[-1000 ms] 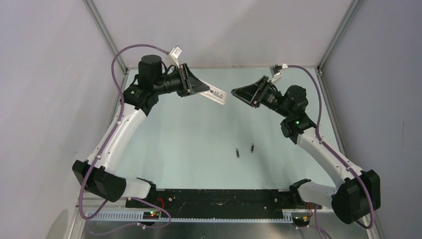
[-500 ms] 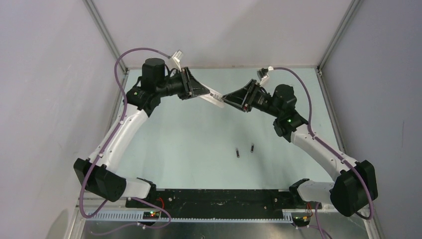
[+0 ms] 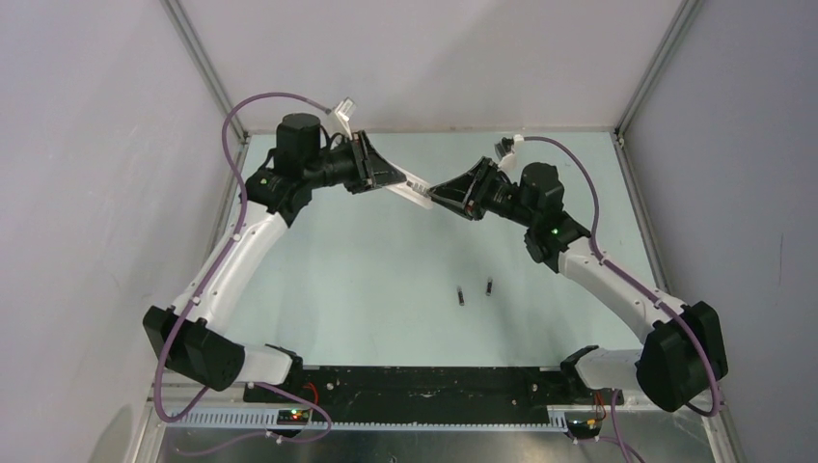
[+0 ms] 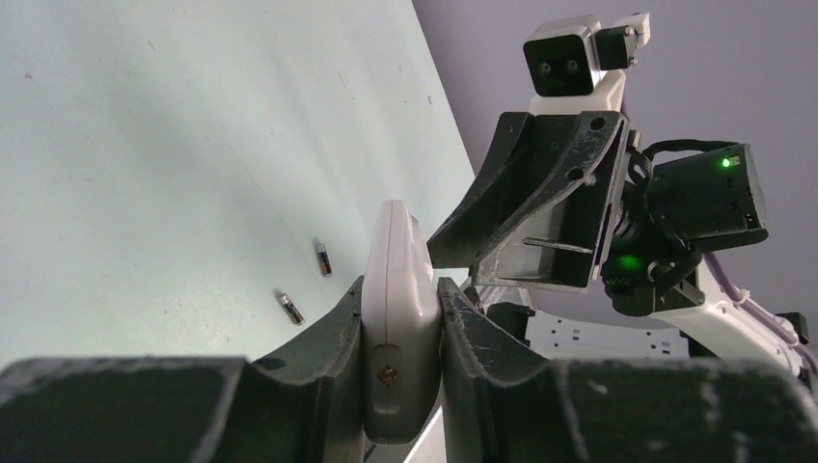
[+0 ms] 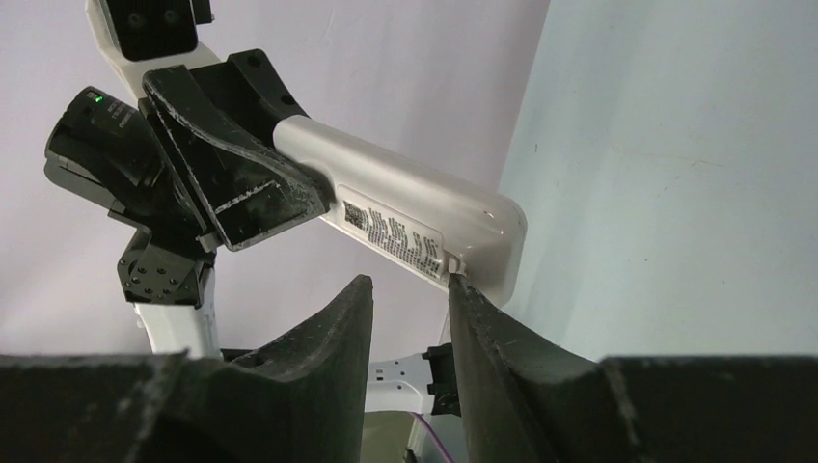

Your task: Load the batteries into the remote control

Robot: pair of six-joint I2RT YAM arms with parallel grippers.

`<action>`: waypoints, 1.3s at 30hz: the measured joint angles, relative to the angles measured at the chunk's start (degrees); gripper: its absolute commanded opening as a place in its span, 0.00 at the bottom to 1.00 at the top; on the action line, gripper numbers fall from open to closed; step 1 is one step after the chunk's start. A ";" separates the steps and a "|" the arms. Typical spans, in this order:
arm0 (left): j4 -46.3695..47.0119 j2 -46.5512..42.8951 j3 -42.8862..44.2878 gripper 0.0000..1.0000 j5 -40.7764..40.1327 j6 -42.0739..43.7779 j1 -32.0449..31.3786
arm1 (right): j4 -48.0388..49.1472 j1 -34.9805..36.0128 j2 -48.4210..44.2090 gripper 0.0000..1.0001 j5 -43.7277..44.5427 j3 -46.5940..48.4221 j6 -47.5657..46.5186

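Your left gripper (image 4: 400, 289) clamps the remote (image 4: 394, 253) aloft. Your right gripper (image 5: 410, 289), jaws apart and empty, touches its end. Both batteries (image 3: 461, 296) lie mid-table (image 3: 347, 260), not yet loaded.

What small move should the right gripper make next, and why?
Probably slide the back cover off the remote with the right gripper: its fingertip touches the cover's edge, the left gripper holds the remote up, and both batteries lie on the table.
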 measured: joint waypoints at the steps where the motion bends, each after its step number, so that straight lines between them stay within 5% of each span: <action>1: -0.02 0.00 -0.11 0.00 -0.17 0.07 0.00 | 0.04 0.04 0.31 0.39 0.07 0.04 0.20; 39: -0.15 0.00 -1.66 0.00 -4.61 3.56 -1.84 | -7.76 1.66 2.80 0.34 6.56 2.60 3.23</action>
